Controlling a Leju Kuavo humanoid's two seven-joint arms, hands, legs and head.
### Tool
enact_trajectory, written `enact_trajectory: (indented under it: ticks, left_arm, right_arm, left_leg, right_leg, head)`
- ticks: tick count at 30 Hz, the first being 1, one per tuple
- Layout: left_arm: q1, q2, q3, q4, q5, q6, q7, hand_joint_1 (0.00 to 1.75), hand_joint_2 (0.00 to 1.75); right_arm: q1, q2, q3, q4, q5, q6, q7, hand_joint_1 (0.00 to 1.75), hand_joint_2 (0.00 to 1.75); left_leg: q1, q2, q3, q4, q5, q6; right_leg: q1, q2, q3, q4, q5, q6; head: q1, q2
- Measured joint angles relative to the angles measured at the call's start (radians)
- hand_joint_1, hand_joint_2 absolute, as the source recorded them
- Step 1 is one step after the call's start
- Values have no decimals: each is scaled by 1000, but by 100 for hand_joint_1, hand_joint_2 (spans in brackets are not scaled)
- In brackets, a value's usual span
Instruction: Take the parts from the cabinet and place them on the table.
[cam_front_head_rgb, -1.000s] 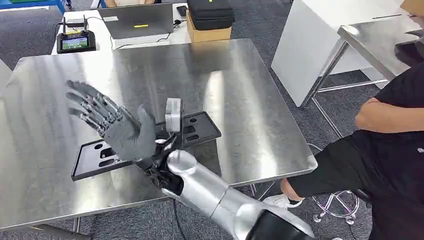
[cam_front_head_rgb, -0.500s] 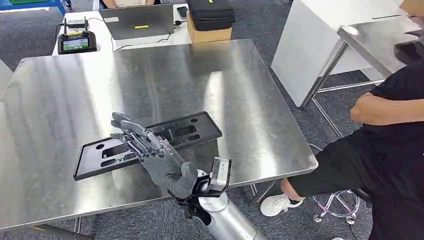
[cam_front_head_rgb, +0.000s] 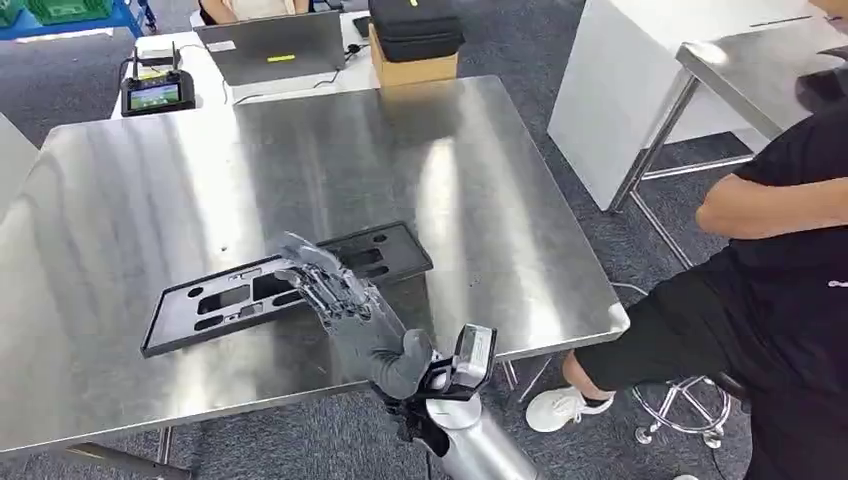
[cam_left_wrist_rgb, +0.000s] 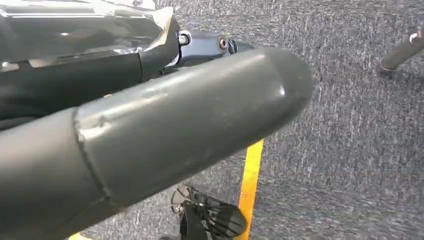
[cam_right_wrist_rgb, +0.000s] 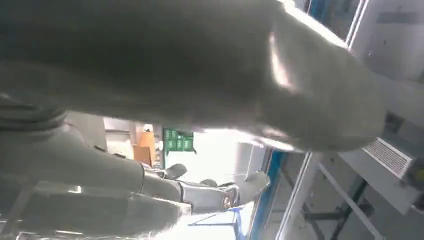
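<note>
Grey carpet surrounds a square steel table (cam_front_head_rgb: 300, 140) that takes up most of the head view. On it, lower left of centre, lies the part (cam_front_head_rgb: 250, 290), a flat black plate with cut-outs, resting flat near the front edge. Rising from the bottom centre of the frame, the right hand (cam_front_head_rgb: 345, 305) hovers over the plate's right half with its fingers (cam_front_head_rgb: 310, 270) spread and extended, holding nothing. The left hand (cam_left_wrist_rgb: 150, 135) appears in its wrist view as a grey thumb above carpet and a yellow floor line; whether its fingers are curled cannot be told. A seated person (cam_front_head_rgb: 780, 270) fills the right edge.

The part looks delivered. To finish cleanly, the hand would best lift straight up, fingers kept apart, so nothing drags the plate toward the table's edge.
</note>
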Motion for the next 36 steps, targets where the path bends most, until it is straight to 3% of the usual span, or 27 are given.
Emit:
enact_trajectory:
  ticks: [1,3,5,6,7,8,10,11,12,15,16,17,18,20,21,22,23,24,25,26,27,30,31,32,34,35,36]
  left_arm:
    - [0,2,0,0,0,0,0,0,0]
    - [0,3,0,0,-2,1,1,0,0]
    - [0,3,0,0,-8,0,2,0,0]
    - [0,3,0,0,-10,-1,3,0,0]
    - [0,3,0,0,-11,-3,4,0,0]
    - [0,4,-1,0,-11,-6,5,0,0]
    - [-1,5,0,0,-11,-6,7,0,0]
    - [-3,5,-1,0,-11,-6,8,0,0]
    - [-4,5,-1,0,-11,-6,8,0,0]
    - [-4,5,-1,0,-11,-7,8,0,0]
    - [-3,5,-1,0,-11,-7,8,0,0]
    - [-5,3,-1,0,-11,-7,8,0,0]
    - [-5,4,-1,0,-11,-7,8,0,0]
    - [-4,5,-1,0,-13,-8,8,0,0]
    - [-4,5,-1,0,-15,-9,8,0,0]
    - [-4,5,-1,0,-18,-10,8,0,0]
    - [-4,5,-1,0,-19,-12,8,0,0]
    - [-4,4,-1,0,-20,-14,8,0,0]
    - [-4,4,-1,0,-21,-14,8,0,0]
    - [-5,2,-1,0,-21,-14,8,0,0]
    - [-4,0,-2,0,-21,-14,8,0,0]
    - [-4,1,-2,0,-23,-13,11,0,0]
    - [-3,1,-1,0,-24,-13,11,0,0]
    - [-3,5,-1,0,-24,-12,11,0,0]
    - [-3,3,-1,0,-24,-12,11,0,0]
    - [-3,4,-1,0,-24,-12,11,0,0]
    - [-3,5,-1,0,-24,-12,11,0,0]
  right_arm:
    - [2,-1,-3,-2,0,-1,0,0,0]
    - [7,-2,-8,-6,-1,-8,0,0,0]
    - [17,-8,-14,-11,1,-14,0,0,0]
    - [25,-11,-19,-14,4,-15,0,0,0]
    - [32,-14,-22,-19,5,-16,0,0,0]
    - [37,-17,-27,-23,6,-17,0,0,0]
    - [44,-18,-33,-33,8,-17,0,0,0]
    - [47,-18,-35,-41,11,-17,0,0,0]
    - [49,-19,-37,-47,15,-17,0,0,0]
    - [53,-18,-41,-58,26,-16,0,0,0]
    - [54,-18,-43,-60,26,-16,0,0,0]
    - [55,-20,-48,-63,29,-16,0,0,0]
    - [55,-21,-53,-65,33,-16,0,0,0]
    - [58,-24,-59,-66,39,-16,0,0,0]
    - [60,-26,-62,-66,39,-16,0,0,0]
    - [63,-28,-63,-66,42,-16,0,0,0]
    - [66,-30,-64,-68,46,-16,0,0,0]
    - [69,-30,-66,-73,53,-16,0,0,0]
    - [71,-29,-66,-78,58,-16,0,0,0]
    - [70,-29,-66,-84,60,-16,0,0,0]
    - [70,-29,-66,-90,61,-16,0,0,0]
    - [71,-29,-66,-93,79,-21,0,0,0]
    - [73,-29,-67,-93,83,-27,0,0,0]
    - [69,-27,-66,-93,92,-35,0,0,0]
    - [69,-24,-64,-93,106,-50,0,0,0]
    - [69,-24,-63,-93,114,-56,0,0,0]
    - [69,-25,-60,-93,119,-65,0,0,0]
  left_leg:
    - [5,1,-6,8,-6,-4]
    - [8,8,-37,81,-85,-14]
    - [11,9,-93,229,-175,-24]
    - [11,9,-107,280,-193,-26]
    - [12,10,-101,286,-186,-27]
    - [12,12,-73,251,-158,-26]
    - [14,14,36,88,-85,-23]
    - [15,13,89,2,-84,-19]
    - [8,10,99,-9,-84,-15]
    - [-2,8,83,-7,-71,5]
    - [0,9,70,-18,-57,17]
    - [4,17,69,-22,-43,26]
    - [3,16,57,-23,-34,37]
    - [-1,17,32,-23,-16,41]
    - [-4,17,18,-21,-5,42]
    - [-7,17,4,-21,5,43]
    - [-9,17,-8,-20,14,42]
    - [-11,17,-17,-19,23,42]
    - [-14,15,-27,-17,31,40]
    - [-14,13,-32,-15,37,37]
    - [-19,13,-39,-13,42,31]
    - [-13,14,-40,-16,64,14]
    - [-16,12,-43,-18,70,6]
    - [-10,10,-55,-5,53,3]
    - [-3,12,-87,87,-72,-12]
    - [0,12,-106,157,-123,-19]
    - [3,12,-122,226,-152,-25]
  right_leg:
    - [-17,-2,-2,-8,8,-12]
    - [-13,-5,-13,-7,18,-31]
    - [-7,-9,-29,-7,28,-44]
    - [-5,-11,-37,-6,33,-44]
    - [-5,-12,-44,-6,38,-43]
    - [-5,-12,-50,-5,44,-41]
    - [-5,-12,-58,-4,52,-35]
    - [-5,-12,-59,-3,57,-28]
    - [1,-12,-62,-4,63,-19]
    - [-2,-13,-60,-12,82,4]
    - [3,-12,-64,-14,89,13]
    - [0,-11,-79,4,64,10]
    - [2,-11,-97,49,13,-1]
    - [2,-11,-138,196,-83,-16]
    - [2,-11,-152,264,-108,-15]
    - [2,-11,-149,296,-107,-6]
    - [2,-11,-126,283,-89,3]
    - [5,-11,-80,228,-60,11]
    - [8,-11,-19,143,-35,12]
    - [10,-10,45,50,-29,4]
    - [19,-10,92,-25,-57,-14]
    - [27,-9,82,-41,-47,-22]
    - [15,-11,77,-48,-37,-33]
    - [2,-18,73,-52,-24,-40]
    - [3,-17,52,-52,-1,-61]
    - [5,-18,41,-51,9,-61]
    - [5,-19,27,-50,19,-60]
  head:
    - [0,0]
    - [-5,0]
    - [-6,0]
    - [-6,0]
    - [-6,0]
    - [-6,0]
    - [-6,0]
    - [-6,0]
    - [-5,0]
    - [-2,0]
    - [-3,0]
    - [-2,0]
    - [2,0]
    - [3,0]
    - [3,0]
    - [3,0]
    - [3,0]
    - [3,0]
    - [3,0]
    - [4,0]
    - [4,0]
    - [4,0]
    - [5,0]
    - [5,0]
    - [-3,0]
    - [-3,0]
    - [-3,0]
